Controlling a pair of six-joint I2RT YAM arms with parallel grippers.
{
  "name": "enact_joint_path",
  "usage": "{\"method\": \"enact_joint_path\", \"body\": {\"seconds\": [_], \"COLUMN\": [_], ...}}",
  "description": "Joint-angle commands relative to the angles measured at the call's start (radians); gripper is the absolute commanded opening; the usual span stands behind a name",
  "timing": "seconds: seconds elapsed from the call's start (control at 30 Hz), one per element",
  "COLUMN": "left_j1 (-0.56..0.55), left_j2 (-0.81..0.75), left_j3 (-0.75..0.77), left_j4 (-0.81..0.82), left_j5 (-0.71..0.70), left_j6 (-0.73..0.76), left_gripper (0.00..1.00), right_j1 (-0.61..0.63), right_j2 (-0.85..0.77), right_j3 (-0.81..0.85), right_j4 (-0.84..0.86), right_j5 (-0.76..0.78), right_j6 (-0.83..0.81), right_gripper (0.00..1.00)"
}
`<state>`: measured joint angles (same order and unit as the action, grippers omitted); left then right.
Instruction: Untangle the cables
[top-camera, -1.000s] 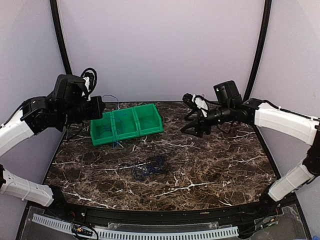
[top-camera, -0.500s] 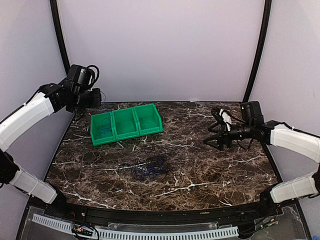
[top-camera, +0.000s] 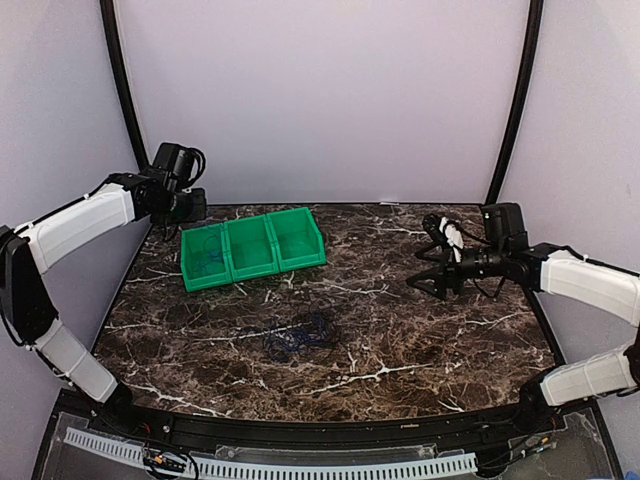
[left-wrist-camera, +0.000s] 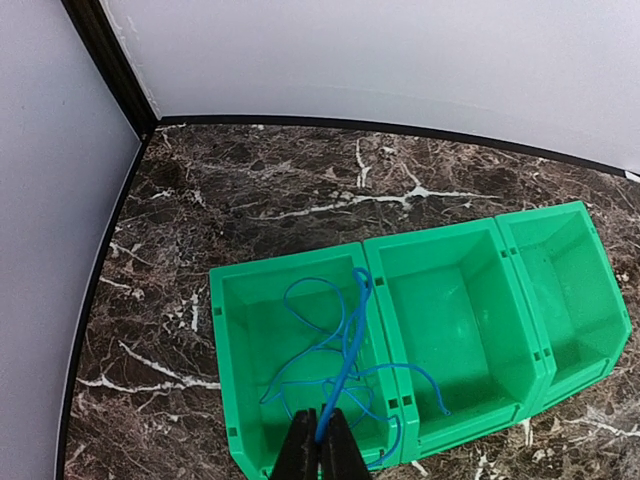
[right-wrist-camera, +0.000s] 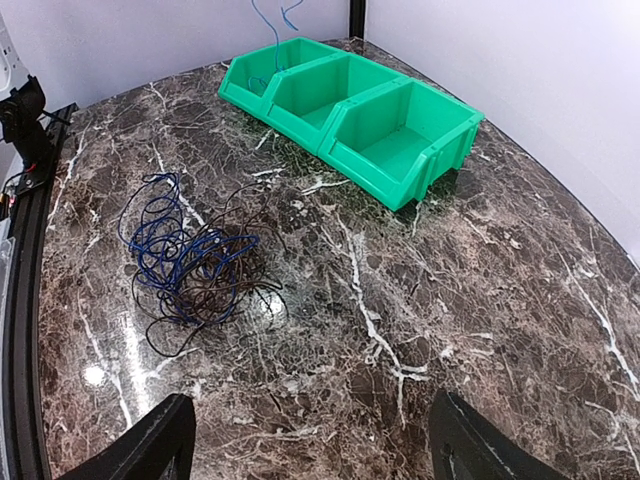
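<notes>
My left gripper (left-wrist-camera: 322, 440) is shut on a light blue cable (left-wrist-camera: 345, 350) that hangs from its jaws into the left compartment of the green bin (left-wrist-camera: 240, 330), with a loop over the divider. In the top view the left gripper (top-camera: 188, 206) is above the bin's (top-camera: 298, 262) far left corner. A tangle of dark blue and brown cables (top-camera: 298, 337) lies mid-table; it also shows in the right wrist view (right-wrist-camera: 185, 262). My right gripper (top-camera: 432, 268) is open and empty above the table's right side, its fingertips (right-wrist-camera: 150, 445) wide apart.
The green bin (right-wrist-camera: 420, 160) has three compartments; the middle and right ones hold no cable coils. Purple walls and black frame posts (top-camera: 120, 80) close in the back and sides. The marble table's front edge (top-camera: 320, 425) is near the arm bases.
My left gripper has moved back and left, toward the far left corner, trailing the light blue cable into the left compartment. My right arm pulled back to the right side, then stayed still.
</notes>
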<state>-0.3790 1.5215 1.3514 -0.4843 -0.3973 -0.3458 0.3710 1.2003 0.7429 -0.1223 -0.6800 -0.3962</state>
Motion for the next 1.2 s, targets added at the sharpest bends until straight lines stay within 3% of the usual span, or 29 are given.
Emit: {"method": "enact_joint_path", "body": {"seconds": [0.0, 0.7, 1.17], "left_j1": [0.032, 0.046, 0.049], "left_j2": [0.039, 0.259, 0.299], "left_j3": [-0.02, -0.076, -0.086], "left_j4": [0.045, 0.078, 0.088], "left_j5": [-0.014, 0.028, 0.051], "left_j6": [0.026, -0.034, -0.036], "left_gripper": [0.0, 0.0, 0.0], "right_j1": [-0.006, -0.006, -0.005], "right_j2": [-0.001, 0.041, 0.067], "right_j3": [-0.014, -0.008, 0.003], "right_j4": [0.04, 0.031, 0.015], "right_j5": [-0.004, -0.009, -0.011], "right_j6": [-0.026, -0.049, -0.065], "right_gripper": [0.83, 0.84, 0.84]}}
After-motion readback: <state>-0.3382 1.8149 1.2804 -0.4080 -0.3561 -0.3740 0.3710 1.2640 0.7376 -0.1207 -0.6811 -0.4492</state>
